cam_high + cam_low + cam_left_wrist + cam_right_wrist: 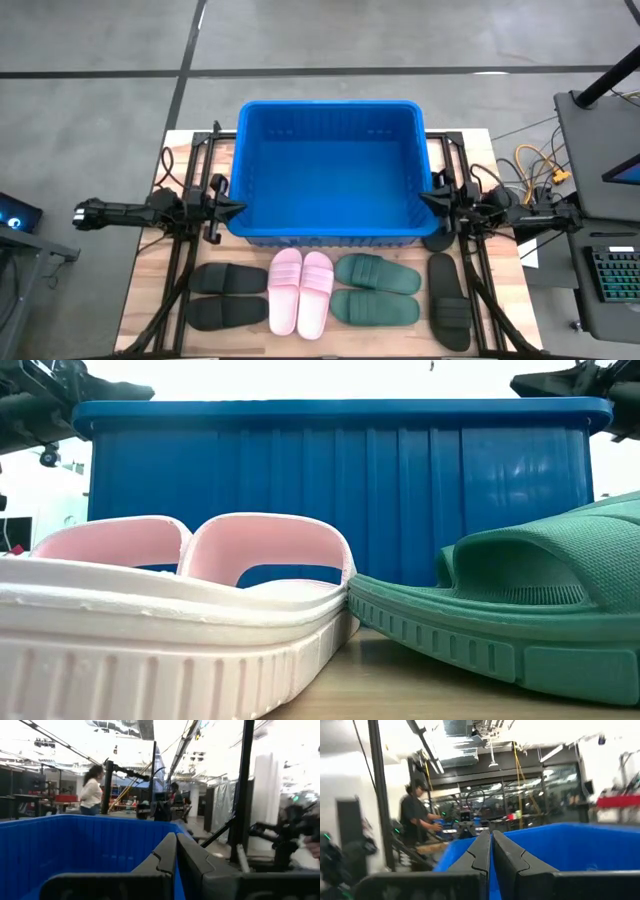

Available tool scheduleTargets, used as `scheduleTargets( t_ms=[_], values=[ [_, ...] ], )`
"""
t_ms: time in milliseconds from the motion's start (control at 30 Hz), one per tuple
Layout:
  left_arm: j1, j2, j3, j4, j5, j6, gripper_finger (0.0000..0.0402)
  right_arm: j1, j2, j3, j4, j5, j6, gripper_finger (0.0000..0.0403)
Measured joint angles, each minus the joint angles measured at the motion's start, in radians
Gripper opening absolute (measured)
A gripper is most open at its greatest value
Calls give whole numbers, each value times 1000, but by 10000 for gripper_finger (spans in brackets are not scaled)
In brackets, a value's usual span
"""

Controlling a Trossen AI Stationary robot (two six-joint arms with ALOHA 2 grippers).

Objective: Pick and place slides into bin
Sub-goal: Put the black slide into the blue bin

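Apparently nothing has been picked yet: the blue bin (328, 170) is empty and all the slides lie on the wooden table (140, 300), so the task looks to be at its very start.

At the far left, the left gripper (240, 208) hangs beside the bin's left wall, its fingers pressed together and holding nothing. The left wrist view shows those fingers (172, 855) closed tip to tip, with the bin's blue interior beyond them. Below this gripper, toward the table's near edge, lies a black pair (228, 296), both slides turned sideways, one in front of the other.

Next comes the light pink pair (301, 291), side by side, lying just in front of the bin's near wall. Right of it sits the dark green pair (376, 290), turned sideways like the black one. In the low view, a pink slide (170, 620) and a green slide (520, 610) touch at their edges.

Farthest right, 1 black slide (449, 300) lies lengthwise; another (438, 241) is mostly hidden under the right arm. The right gripper (421, 200) hangs at the bin's right wall, also closed and empty.

The next move probably calls for both grippers to open, swing forward and lower onto the nearest slides; each black pair lies close to its arm.
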Motion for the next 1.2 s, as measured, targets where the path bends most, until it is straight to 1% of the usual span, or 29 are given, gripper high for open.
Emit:
scheduleTargets(
  t_ms=[67, 100, 200, 233, 300, 367, 400, 467, 567, 667, 733, 833, 933, 1000, 1067, 1200],
  values=[
    [0, -1, 0, 19, 9, -52, 0, -1, 0, 0, 42, 34, 103, 9],
    [-1, 0, 0, 33, -3, -57, 0, 0, 0, 1, 63, 74, 136, 9],
    [-1, 7, 0, 113, -57, -62, 0, 0, 1, 0, 178, 218, 149, 9],
    [-1, 7, 0, 143, -69, -63, 0, -1, 0, 0, 226, 246, 147, 9],
    [-1, 7, 0, 230, -121, -63, 0, 0, 0, 1, 301, 272, 146, 9],
    [-1, 13, -1, 315, -191, -63, 0, 0, 0, 1, 364, 278, 153, 9],
    [0, 13, -1, 351, -208, -63, 0, 0, 0, 2, 386, 279, 163, 10],
    [0, 15, 6, 400, -236, -62, 0, 0, 0, 29, 357, 279, 177, 15],
    [0, 27, 24, 384, -254, -55, 0, 0, 19, 130, 228, 267, 159, 36],
    [0, 48, 37, 396, -258, -63, 7, 0, 72, 279, 24, 265, 113, 67],
    [0, 65, 43, 386, -258, -64, 24, 0, 121, 382, -128, 264, 101, 91],
    [0, 95, 57, 392, -267, -64, 63, 0, 208, 541, -358, 263, 87, 128],
    [0, 115, 67, 400, -268, -66, 101, 0, 287, 672, -514, 262, 67, 154],
    [0, 119, 66, 429, -270, -73, 118, 0, 331, 751, -599, 261, 65, 162],
    [0, 117, 66, 461, -278, -123, 128, 0, 369, 820, -685, 261, 64, 166],
    [0, 111, 66, 502, -287, -194, 132, 0, 440, 927, -803, 244, 66, 163]
  ],
)
